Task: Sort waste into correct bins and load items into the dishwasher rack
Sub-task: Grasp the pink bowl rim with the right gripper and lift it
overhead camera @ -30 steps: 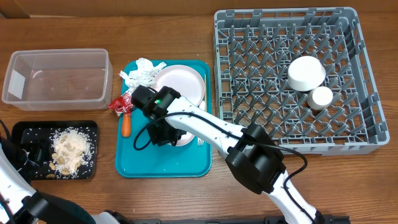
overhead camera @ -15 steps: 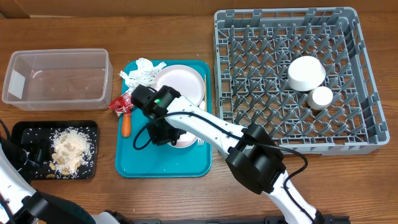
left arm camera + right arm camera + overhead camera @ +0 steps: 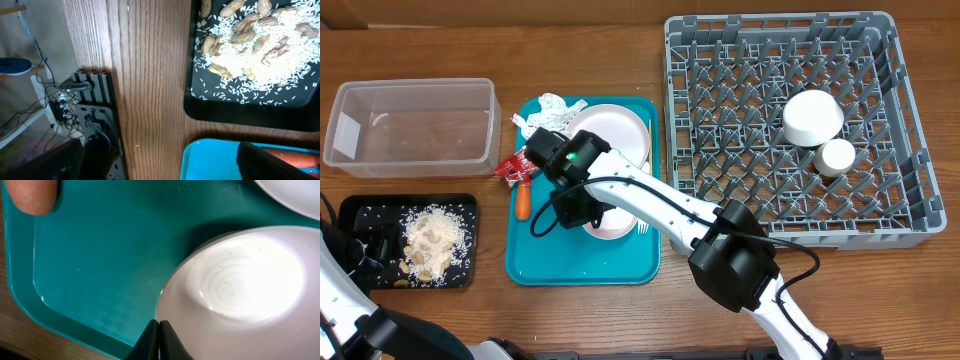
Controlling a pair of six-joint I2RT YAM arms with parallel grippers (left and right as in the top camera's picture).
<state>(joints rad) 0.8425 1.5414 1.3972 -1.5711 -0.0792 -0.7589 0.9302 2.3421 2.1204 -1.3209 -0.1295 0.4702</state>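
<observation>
Pinches the near rim of the pink bowl (image 3: 235, 285) with the right end effector (image 3: 158, 330), closed narrow at the bottom centre of the right wrist view. Finds the same bowl (image 3: 610, 225) in the middle of the overhead view, resting on the teal tray (image 3: 570, 262) just below the plate (image 3: 615, 135), with the right end effector (image 3: 582, 210) at its left side. Shows napkins (image 3: 548, 113) at the tray's upper left corner, touching the plate, a red wrapper (image 3: 512, 166) across its left edge, and a carrot (image 3: 523, 201) just below the wrapper at that edge. Holds the left end effector (image 3: 170, 162) wide open in the left wrist view, above the tabletop (image 3: 145, 75) where the black tray (image 3: 240, 107) and the teal tray lie near each other. Shows rice (image 3: 260, 55) and peanuts (image 3: 250, 22) heaped in that black tray, at the lower left of the overhead view. Places the clear tub (image 3: 492, 120) at the upper left. Places the rack (image 3: 740, 100) at the right, holding 1 white bowl (image 3: 812, 117) and 1 cup (image 3: 837, 156) close together near its right wall.
</observation>
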